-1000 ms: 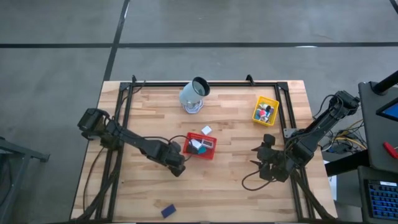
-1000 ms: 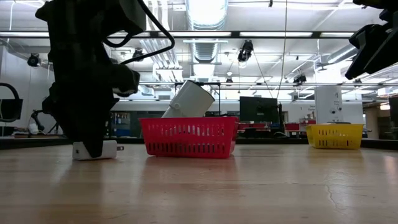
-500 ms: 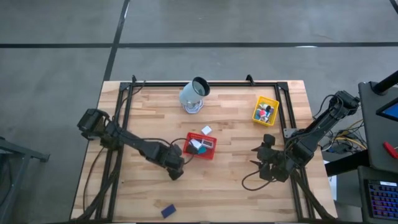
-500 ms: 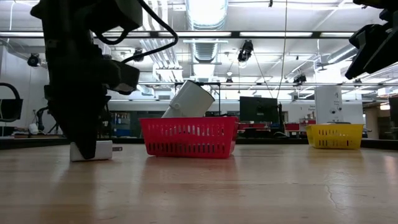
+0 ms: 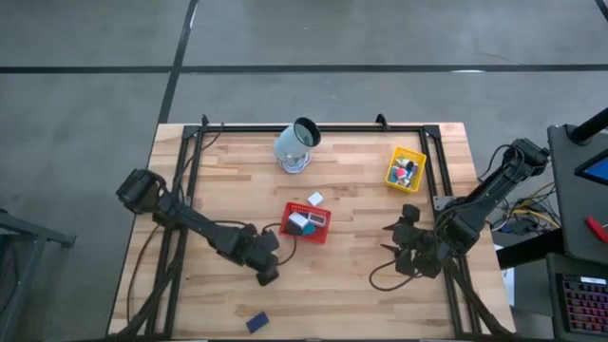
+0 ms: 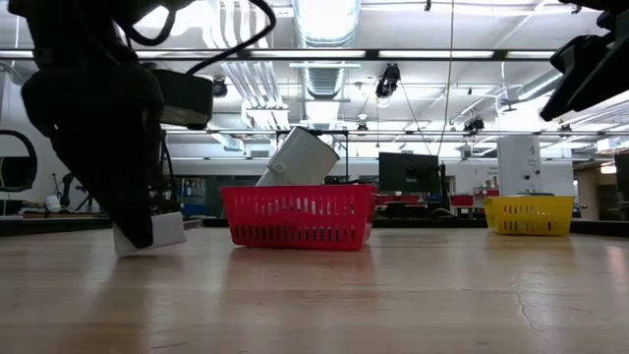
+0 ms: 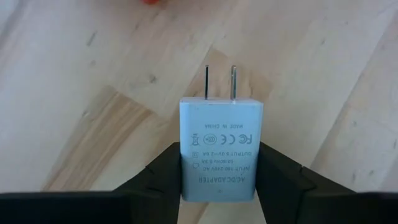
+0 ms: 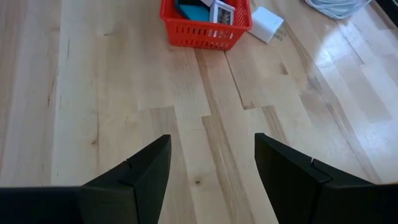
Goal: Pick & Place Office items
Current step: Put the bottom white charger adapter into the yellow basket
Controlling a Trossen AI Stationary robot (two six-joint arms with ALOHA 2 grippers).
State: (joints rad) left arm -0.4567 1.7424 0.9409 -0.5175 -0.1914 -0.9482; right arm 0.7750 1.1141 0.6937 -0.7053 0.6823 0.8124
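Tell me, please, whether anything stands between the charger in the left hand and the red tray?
Nothing visible but a black cable does. The left hand holds the white charger just beside the red tray, with only bare wood and that cable between them in the high view.

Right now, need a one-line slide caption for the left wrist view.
Left gripper shut on a white plug adapter, prongs pointing away, above the wooden table.

In the high view the charger is hidden under the left gripper (image 5: 267, 275). The contents of the yellow tray (image 5: 406, 167) are too small to be told apart. In the low view the right gripper (image 6: 588, 71) is cut off at the top right corner.
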